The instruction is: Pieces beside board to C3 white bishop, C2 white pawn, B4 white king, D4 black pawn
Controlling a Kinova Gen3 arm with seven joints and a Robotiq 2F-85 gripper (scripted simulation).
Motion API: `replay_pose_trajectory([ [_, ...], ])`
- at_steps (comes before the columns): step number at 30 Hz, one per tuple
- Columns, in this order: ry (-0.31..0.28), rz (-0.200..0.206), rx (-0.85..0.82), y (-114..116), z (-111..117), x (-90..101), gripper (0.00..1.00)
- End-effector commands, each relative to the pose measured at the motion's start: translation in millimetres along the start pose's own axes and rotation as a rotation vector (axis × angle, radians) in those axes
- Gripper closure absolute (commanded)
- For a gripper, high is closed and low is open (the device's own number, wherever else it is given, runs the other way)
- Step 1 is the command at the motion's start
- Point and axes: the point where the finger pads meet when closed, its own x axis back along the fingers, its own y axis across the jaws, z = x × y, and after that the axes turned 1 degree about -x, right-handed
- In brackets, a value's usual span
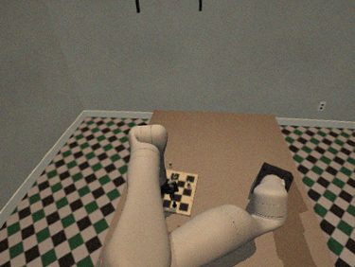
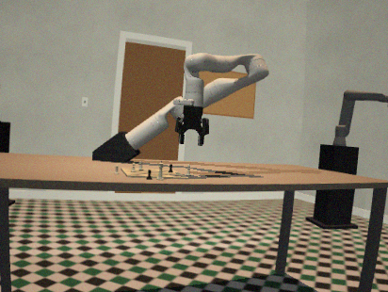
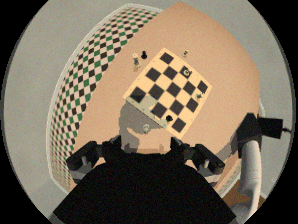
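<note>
Bench: a long brown bench (image 1: 220,140) (image 2: 259,186) (image 3: 225,50) is carrying the board and every piece.
Arm: the pale arm (image 1: 143,193) (image 2: 151,129) (image 3: 248,172) is reaching over the bench, its wrist pointing down.
Board: the checkered board (image 1: 194,186) (image 2: 129,174) (image 3: 174,89) is lying flat on the bench, below the hand's height.
Hand: the black hand (image 1: 170,186) (image 2: 191,138) (image 3: 145,141) is hanging above the bench, released and spread wide, holding nothing.
White king: the tall white piece (image 2: 160,170) (image 3: 136,60), apparently the king, is standing beside the board, well below the hand and apart from it.
Black pawn: the black pawn (image 2: 149,174) (image 3: 144,54) is standing off the board, near the tall one.
Nearer white piece: another white piece (image 2: 188,169) (image 3: 146,128) is standing off the board, below the hand; its kind is hard to tell.
Small white piece: this one (image 1: 170,164) (image 2: 117,170) (image 3: 185,53) is standing beyond the opposite edge, farther from the hand.
</note>
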Motion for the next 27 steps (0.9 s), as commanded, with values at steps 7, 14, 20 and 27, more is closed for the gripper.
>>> replay_pose_trajectory([
  [7,0.002,0.002,0.059,-0.3,0.2,0.3,0.00],
  [14,0.002,0.002,0.100,-0.4,0.1,-0.2,0.00],
  [20,0.003,0.002,0.116,-0.4,0.1,-0.4,0.00],
  [27,0.003,0.002,0.119,-0.4,0.1,-0.4,0.00],
])
